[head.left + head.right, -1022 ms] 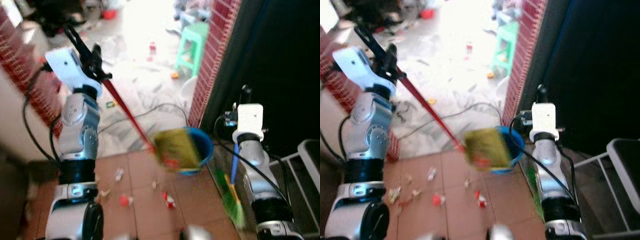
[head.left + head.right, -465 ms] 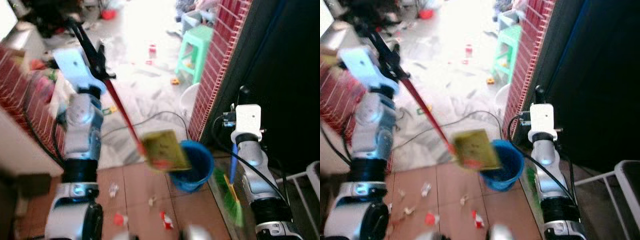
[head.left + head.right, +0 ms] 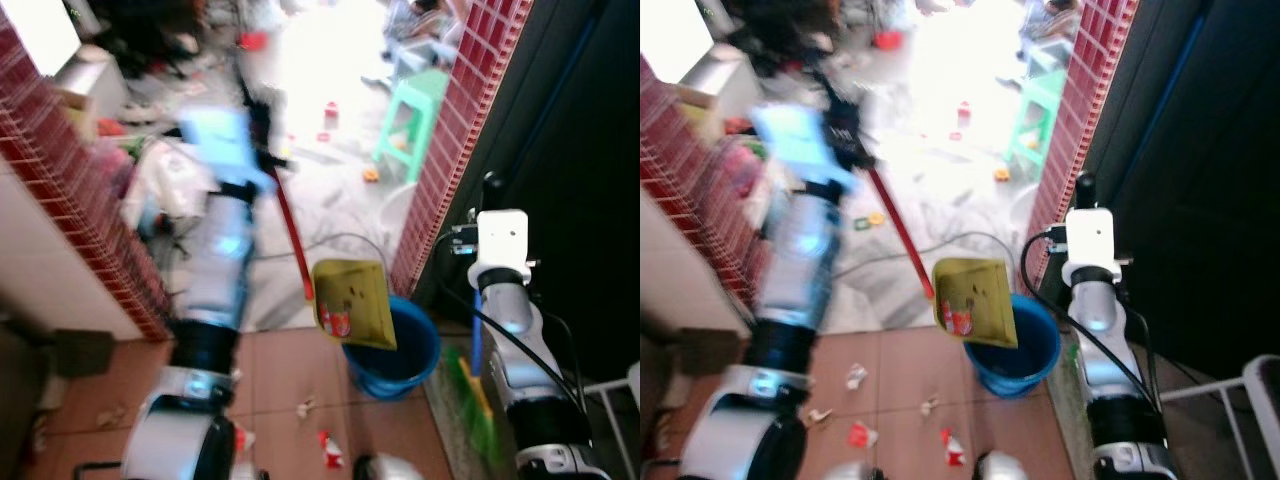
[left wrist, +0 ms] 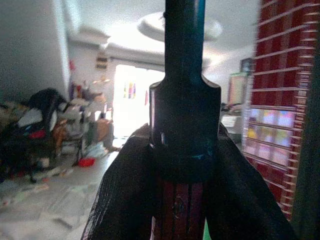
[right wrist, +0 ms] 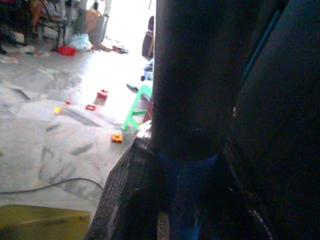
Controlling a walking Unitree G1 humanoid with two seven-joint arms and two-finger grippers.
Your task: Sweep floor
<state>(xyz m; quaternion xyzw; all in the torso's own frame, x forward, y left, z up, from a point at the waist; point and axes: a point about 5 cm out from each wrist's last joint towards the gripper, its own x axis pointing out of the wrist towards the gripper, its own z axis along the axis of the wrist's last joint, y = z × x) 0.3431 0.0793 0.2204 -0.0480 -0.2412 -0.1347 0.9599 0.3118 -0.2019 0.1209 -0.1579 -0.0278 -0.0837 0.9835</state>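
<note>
My left gripper [image 3: 262, 112], blurred by motion, is shut on the red handle [image 3: 290, 228] of a yellow dustpan [image 3: 352, 302]. The pan hangs tilted over the rim of a blue bucket [image 3: 400, 358] with a red-and-white scrap [image 3: 338, 322] in it. In the left wrist view the fingers [image 4: 122, 190] clamp the red handle [image 4: 181, 210] below its black cap. My right gripper [image 3: 490, 188] is shut on the blue handle [image 3: 477, 335] of a broom whose green bristles [image 3: 475, 405] rest beside the bucket. Litter [image 3: 330, 450] lies on the brown tiles.
A red brick pillar [image 3: 462, 130] stands just right of the bucket, a low brick wall [image 3: 75, 205] on the left. A green stool [image 3: 415, 105], a floor cable [image 3: 335, 240] and scattered toys lie on the bright floor beyond. A white rack [image 3: 1265, 400] is at the right edge.
The left arm has swung right, carrying the dustpan with it. The camera has shifted too. The right arm and broom have moved along with it.
</note>
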